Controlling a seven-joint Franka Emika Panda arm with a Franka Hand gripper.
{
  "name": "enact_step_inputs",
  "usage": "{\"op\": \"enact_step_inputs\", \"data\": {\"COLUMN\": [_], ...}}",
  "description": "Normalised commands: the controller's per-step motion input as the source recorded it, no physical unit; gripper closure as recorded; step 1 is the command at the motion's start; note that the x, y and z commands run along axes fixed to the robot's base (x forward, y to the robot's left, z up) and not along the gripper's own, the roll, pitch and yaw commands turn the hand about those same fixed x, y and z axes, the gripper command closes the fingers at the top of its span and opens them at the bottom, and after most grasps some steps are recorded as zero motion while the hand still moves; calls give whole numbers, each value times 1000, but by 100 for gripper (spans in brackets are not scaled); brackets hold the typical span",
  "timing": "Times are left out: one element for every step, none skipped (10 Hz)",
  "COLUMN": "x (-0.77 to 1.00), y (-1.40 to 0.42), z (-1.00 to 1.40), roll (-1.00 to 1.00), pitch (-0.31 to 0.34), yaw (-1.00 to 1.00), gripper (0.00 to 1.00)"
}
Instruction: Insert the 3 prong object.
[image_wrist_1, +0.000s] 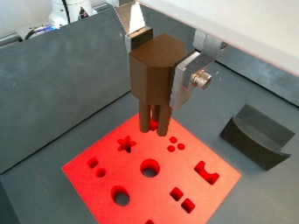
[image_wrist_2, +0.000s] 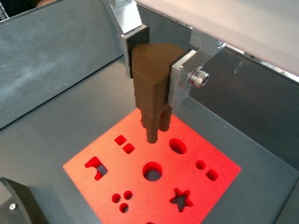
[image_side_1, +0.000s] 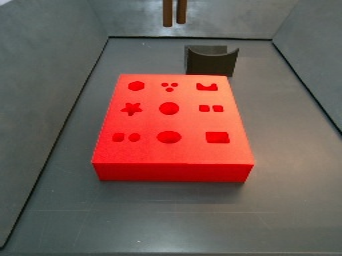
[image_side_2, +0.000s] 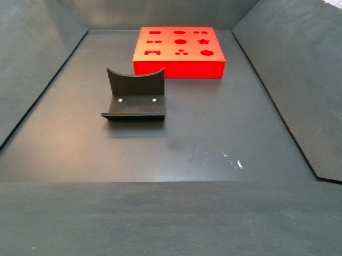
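My gripper (image_wrist_1: 158, 70) is shut on the 3 prong object (image_wrist_1: 149, 83), a brown-orange piece held upright between the silver fingers, prongs pointing down. Both wrist views show it, and the grip also appears in a wrist view (image_wrist_2: 158, 70). The prongs hang in the air above the big red block (image_wrist_1: 93, 164) with its shaped holes, clear of its top. In a side view only the prong tips (image_side_1: 174, 12) show at the upper edge, above the far end of the red block (image_side_1: 187, 153). The gripper is out of view in the side view that shows the red block (image_side_2: 181, 68) far off.
A dark grey curved block (image_side_1: 211, 58) stands on the floor just beyond the red block, and also shows in a side view (image_side_2: 134, 95) and a wrist view (image_wrist_1: 260, 136). Grey walls enclose the floor on the sides.
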Motion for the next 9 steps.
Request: {"op": "enact_step_inputs", "data": {"x": [457, 546, 486, 391, 251, 111, 77, 54, 66], "y": [260, 437, 477, 411, 309, 174, 0, 0, 0], "z": [-189, -149, -137, -183, -229, -226, -263, -280, -263], "roll": [-10, 0, 0, 0, 0, 13, 83, 74, 93], "pitch": [47, 57, 46, 0, -3, -24, -1, -4, -10], "yaw": [251, 237, 257, 380, 569, 771, 940, 960, 937], "gripper": [100, 100, 100, 100, 100, 100, 100, 100, 100]}}
